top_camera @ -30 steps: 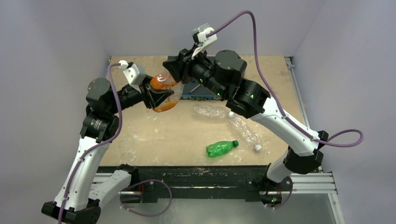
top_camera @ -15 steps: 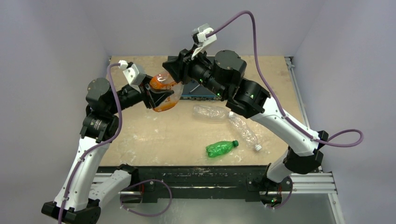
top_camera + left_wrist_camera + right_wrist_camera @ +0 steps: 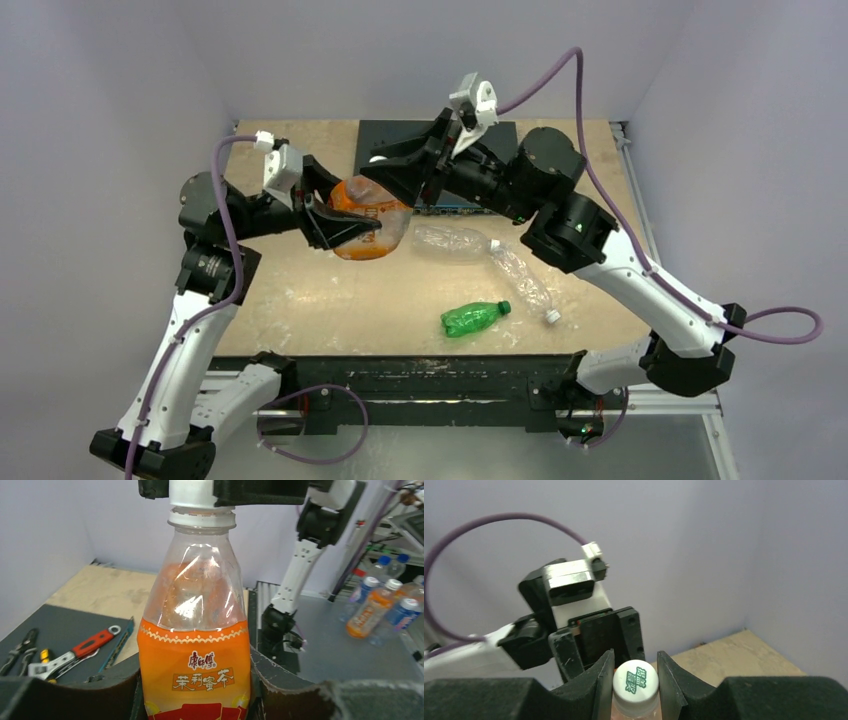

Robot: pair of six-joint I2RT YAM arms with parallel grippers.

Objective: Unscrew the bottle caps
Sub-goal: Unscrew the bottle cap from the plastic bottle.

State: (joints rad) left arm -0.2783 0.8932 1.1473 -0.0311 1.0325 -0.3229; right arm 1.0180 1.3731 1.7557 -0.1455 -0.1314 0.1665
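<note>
- While both arms meet over the far left of the table (image 3: 300,290), the top view has the left gripper (image 3: 345,232) clamped round the body of the orange-label bottle (image 3: 372,228). It is held off the wood, neck aimed at the right gripper (image 3: 385,170).
- Same view, down on the wood: a clear crinkled bottle (image 3: 450,240) lies near the centre, and a second clear bottle (image 3: 522,280) angles away from its right end. The green bottle (image 3: 470,318) lies nearer the bases, green cap (image 3: 505,307) on. A dark mat (image 3: 400,135) sits at the far edge.
- Over to the left wrist view: black pads (image 3: 65,695) hug the orange label on both sides. The plastic above the label is see-through; behind the label, I cannot tell. Up top, the white cap (image 3: 192,492) sits on the neck, pinched between the other arm's black fingers (image 3: 260,490).
- Behind it, hand tools (image 3: 75,652) lie on the mat, and more bottles (image 3: 380,605) stand off the table at right.
- Right wrist view: its two fingers (image 3: 601,680) are closed tight on that cap, green print facing us. Lavender walls all round, with a corner of bare wood at lower right.
</note>
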